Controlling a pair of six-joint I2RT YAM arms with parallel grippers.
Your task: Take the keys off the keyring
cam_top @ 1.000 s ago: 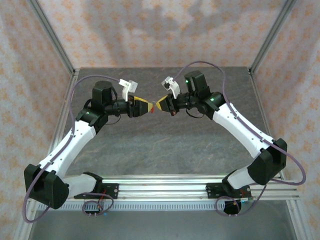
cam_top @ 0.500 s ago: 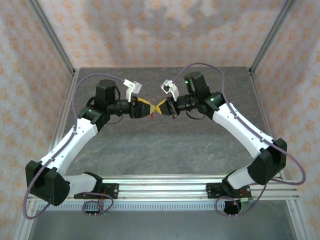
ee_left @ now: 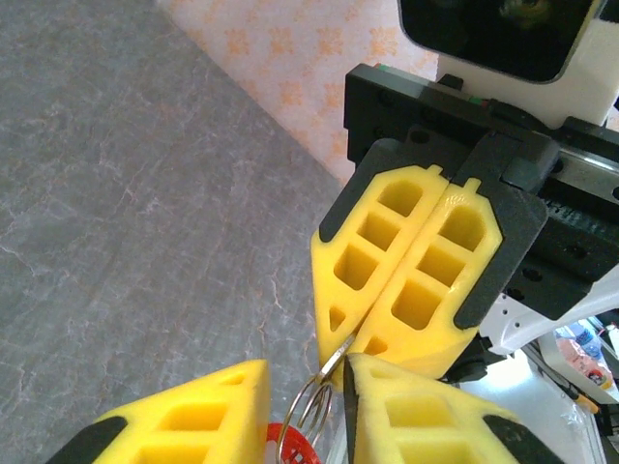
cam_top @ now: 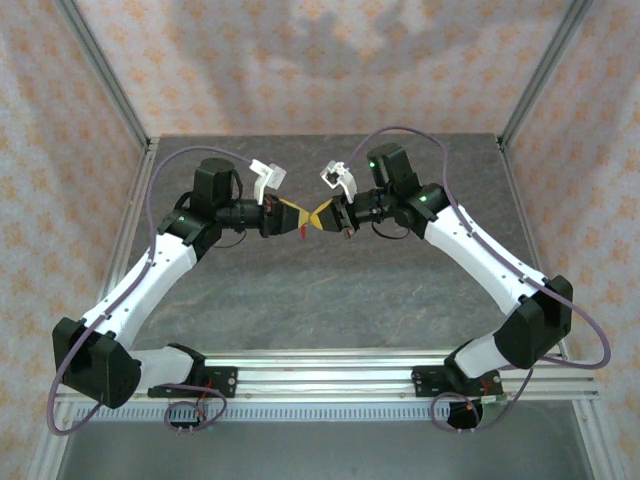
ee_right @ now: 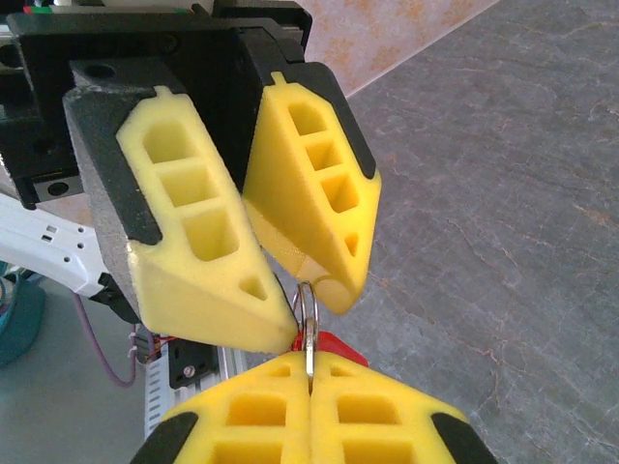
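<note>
**Item 1: left claw** (ee_left: 308,382). It is raised above the tabletop (cam_top: 330,290) near the middle and points toward the other arm. The yellow fingers (ee_left: 184,416) stand narrow, one on each side of the wire loop. I cannot tell whether they press on the loop or only flank it.

**Item 2: right claw** (ee_right: 309,367). It faces the left claw tip to tip, at the same height. The yellow fingers (ee_right: 387,420) are pressed flat together, with the key pinched in the seam between them.

**Item 3: key** (ee_left: 337,356). A thin silvery-tan metal strip, seen edge-on. One end is gripped at the right claw's tips and the other end runs to the wire loop. It is held in the air, clear of the tabletop. In the overhead view it is too small to make out.

**Item 4: wire loop** (ee_left: 308,414). A coil of silvery wire lying in the gap between the left claw's fingers, with the key on it.

**Item 5: keyring** (ee_right: 334,346). A bright red oblong tag hanging at the wire loop, just beside the tips of both claws. Most of it is hidden behind the yellow fingers, and only an edge shows in either wrist view.

**Item 6: tabletop.** A grey, stone-patterned surface.
</note>
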